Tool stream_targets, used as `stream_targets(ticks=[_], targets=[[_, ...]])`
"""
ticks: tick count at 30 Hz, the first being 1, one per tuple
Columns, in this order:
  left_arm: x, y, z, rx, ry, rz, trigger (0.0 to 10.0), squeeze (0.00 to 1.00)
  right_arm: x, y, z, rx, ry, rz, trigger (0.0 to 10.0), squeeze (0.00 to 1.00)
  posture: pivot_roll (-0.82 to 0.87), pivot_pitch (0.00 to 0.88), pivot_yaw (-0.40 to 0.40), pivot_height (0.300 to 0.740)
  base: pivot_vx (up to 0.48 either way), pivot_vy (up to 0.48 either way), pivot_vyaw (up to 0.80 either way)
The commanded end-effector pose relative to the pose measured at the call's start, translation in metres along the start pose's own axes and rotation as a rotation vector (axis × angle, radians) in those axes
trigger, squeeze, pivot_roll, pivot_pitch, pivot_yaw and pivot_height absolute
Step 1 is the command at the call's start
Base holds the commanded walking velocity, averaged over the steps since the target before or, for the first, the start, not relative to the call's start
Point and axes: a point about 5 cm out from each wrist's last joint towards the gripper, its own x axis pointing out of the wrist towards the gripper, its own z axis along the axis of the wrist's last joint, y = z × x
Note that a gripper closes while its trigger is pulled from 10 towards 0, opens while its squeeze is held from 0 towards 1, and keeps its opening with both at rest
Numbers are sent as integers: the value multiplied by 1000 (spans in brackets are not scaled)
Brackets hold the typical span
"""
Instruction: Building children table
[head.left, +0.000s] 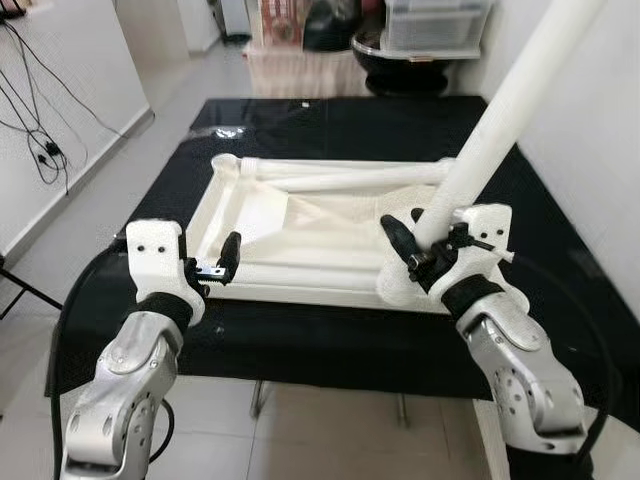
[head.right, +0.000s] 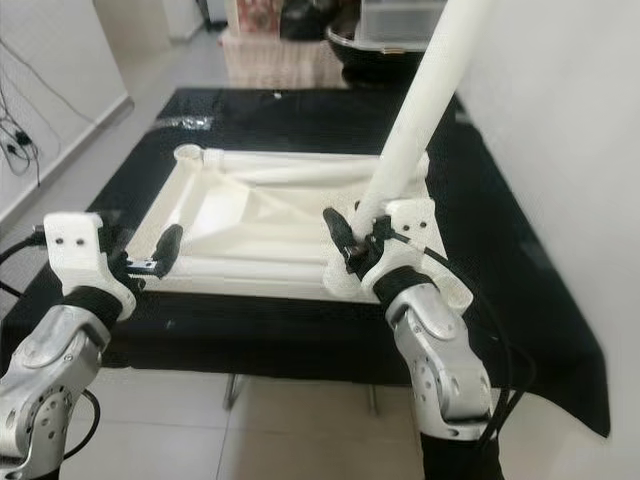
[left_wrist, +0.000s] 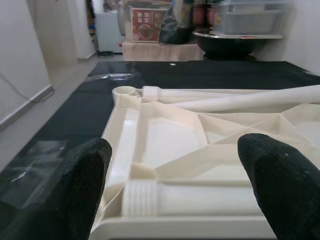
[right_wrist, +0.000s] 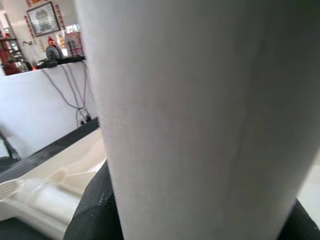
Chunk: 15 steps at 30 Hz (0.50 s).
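Observation:
A cream plastic tabletop (head.left: 300, 225) lies upside down on the black table (head.left: 330, 130), ribs facing up. Two loose white legs (head.left: 370, 178) lie across its far side. A third white leg (head.left: 500, 120) stands tilted at the near right corner, and my right gripper (head.left: 425, 240) is shut on its lower end. The leg (right_wrist: 200, 115) crosses the right wrist view close up. My left gripper (head.left: 225, 262) is open at the tabletop's near left edge, its fingers (left_wrist: 80, 185) before the threaded end of another white leg lying along the near side.
A white wall runs along the right of the table. Cables (head.left: 35, 120) trail down the left wall. Beyond the table's far end stand a dark bowl (head.left: 405, 60) and a clear storage box (head.left: 435, 22). Tiled floor lies below the near edge.

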Motion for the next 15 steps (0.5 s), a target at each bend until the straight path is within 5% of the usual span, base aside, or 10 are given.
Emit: stream_targets(ticks=[1,3,15], targets=[[1,-4,1,0,7,-8,10000,0,-1,2,0,-3,8,1,10000,0,-96,31,14,740,0,0,0],[1,-4,1,-9,3,-15,10000,0,-1,3,-1,-13,18,1,10000,0,-96,31,14,740,0,0,0],[-8,2,-19,9,74,-22,10000,0,-5,5,-17,-51,91,-12,10000,0,-94,35,16,740,0,0,-800]])
